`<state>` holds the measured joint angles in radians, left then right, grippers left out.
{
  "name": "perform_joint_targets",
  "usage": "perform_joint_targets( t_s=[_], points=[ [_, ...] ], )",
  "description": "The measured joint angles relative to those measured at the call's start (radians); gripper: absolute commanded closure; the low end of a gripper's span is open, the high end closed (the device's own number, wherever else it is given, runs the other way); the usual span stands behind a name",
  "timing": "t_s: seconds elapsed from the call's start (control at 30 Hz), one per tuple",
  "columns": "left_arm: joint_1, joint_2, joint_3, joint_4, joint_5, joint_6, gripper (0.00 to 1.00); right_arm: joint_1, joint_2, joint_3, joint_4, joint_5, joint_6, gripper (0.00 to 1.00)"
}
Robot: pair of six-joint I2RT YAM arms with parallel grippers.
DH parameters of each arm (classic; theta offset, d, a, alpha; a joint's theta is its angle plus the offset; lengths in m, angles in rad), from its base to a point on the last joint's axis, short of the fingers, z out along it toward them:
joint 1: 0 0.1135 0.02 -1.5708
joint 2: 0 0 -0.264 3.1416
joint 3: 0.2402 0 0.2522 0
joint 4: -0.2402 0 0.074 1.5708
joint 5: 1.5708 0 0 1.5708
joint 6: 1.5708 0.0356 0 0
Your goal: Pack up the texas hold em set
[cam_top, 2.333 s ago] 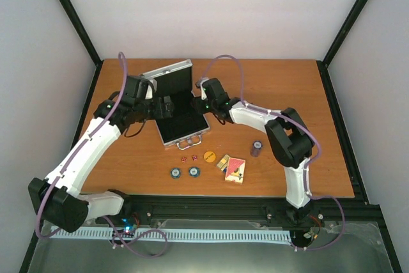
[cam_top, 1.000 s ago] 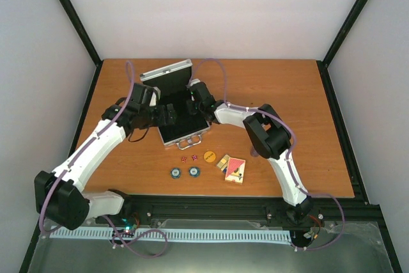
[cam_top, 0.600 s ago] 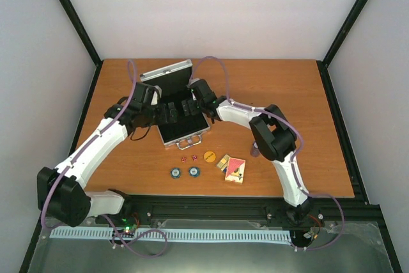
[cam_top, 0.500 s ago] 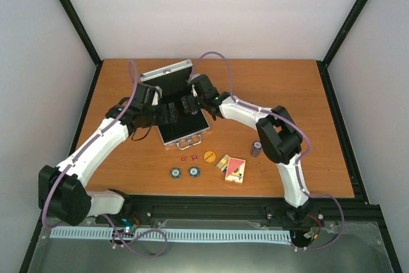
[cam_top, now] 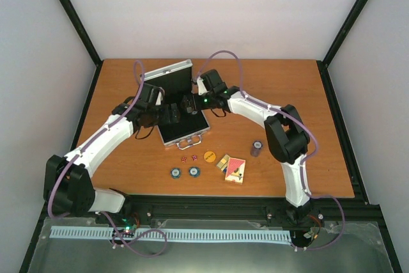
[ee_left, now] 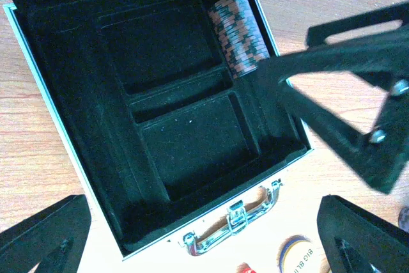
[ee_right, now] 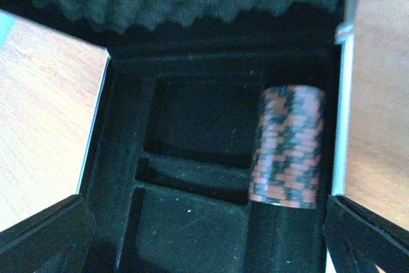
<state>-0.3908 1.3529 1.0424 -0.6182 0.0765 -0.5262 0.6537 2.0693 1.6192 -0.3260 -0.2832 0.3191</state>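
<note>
Silver aluminium case with black lining (cam_top: 183, 129) lies open slightly left of the middle of the brown wooden desk (cam_top: 287, 94), with its lid (cam_top: 167, 71) raised on the far side and its chrome handle (ee_left: 236, 218) facing the arms. A row of red-and-dark poker chips (ee_left: 236, 33) lies on its side in the long channel along the case's right wall, at the end nearer the lid; the right wrist view shows the same row (ee_right: 287, 145) beside the silver rim. The other compartments show only lining.

The left tool (ee_left: 201, 241) hangs above the handle end with its fingers spread wide, holding nothing. The right tool (ee_right: 204, 241) hangs above the chip row, also spread wide and holding nothing.

Near the arms, apart from the case, lie two blue chips (cam_top: 175, 172), red dice (cam_top: 183, 158), an orange round button (cam_top: 209, 156), a red-backed card deck (cam_top: 235, 169) touching a tan one (cam_top: 223, 161), and a short chip stack (cam_top: 257, 148).
</note>
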Motion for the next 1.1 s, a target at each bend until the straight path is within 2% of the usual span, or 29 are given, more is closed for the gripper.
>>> perform_joint_targets(
  t_s=[0.33, 0.73, 1.1],
  points=[
    [0.016, 0.0, -0.051, 0.043, -0.01, 0.001, 0.0, 0.002, 0.081, -0.012, 0.001, -0.149, 0.064, 0.0],
    [0.095, 0.056, -0.114, 0.164, 0.063, 0.0, 0.0, 0.002, 0.133, 0.003, 0.016, -0.158, 0.116, 0.0],
    [0.107, 0.111, -0.12, 0.201, 0.107, 0.003, 0.0, 0.004, 0.169, 0.043, 0.049, -0.118, 0.168, 0.0]
  ],
)
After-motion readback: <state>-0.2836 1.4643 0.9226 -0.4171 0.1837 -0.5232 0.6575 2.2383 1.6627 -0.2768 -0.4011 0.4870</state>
